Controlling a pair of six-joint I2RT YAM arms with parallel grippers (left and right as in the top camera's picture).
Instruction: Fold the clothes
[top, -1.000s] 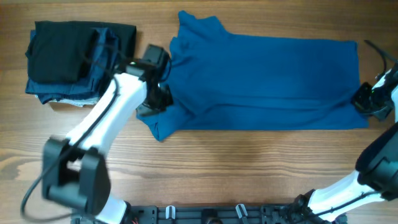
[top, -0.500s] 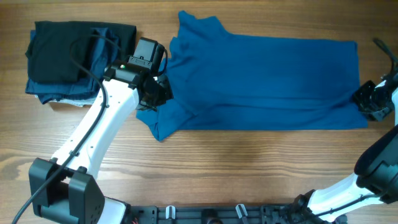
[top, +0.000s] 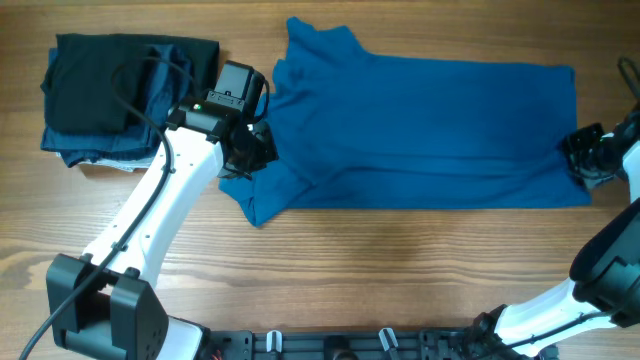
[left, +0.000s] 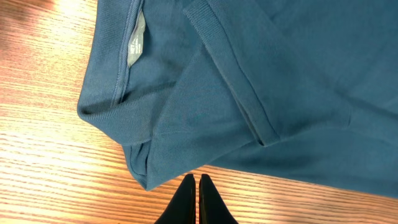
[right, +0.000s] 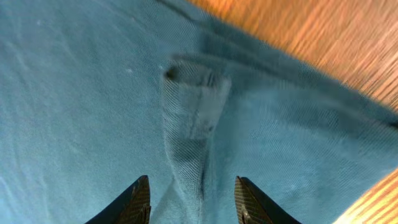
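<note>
Wood-grain tabletop (top: 400, 260) carries a bright blue short-sleeved polo shirt (top: 430, 130), folded over lengthwise. White left arm (top: 165, 205) stretches diagonally to its collar end, left tool (left: 194, 182) closed and empty at the fabric's edge. Right tool (right: 191, 182) stands open, straddling a hem ridge.

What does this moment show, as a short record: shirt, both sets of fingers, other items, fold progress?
shirt: blue polo shirt, folded over lengthwise on the table, collar end to the left
left fingers: shut, empty, tips at the shirt's edge near the collar
right fingers: open, astride a raised fold of fabric at the hem end
other items: stack of dark clothes at far left
fold progress: shirt lies at full length
</note>
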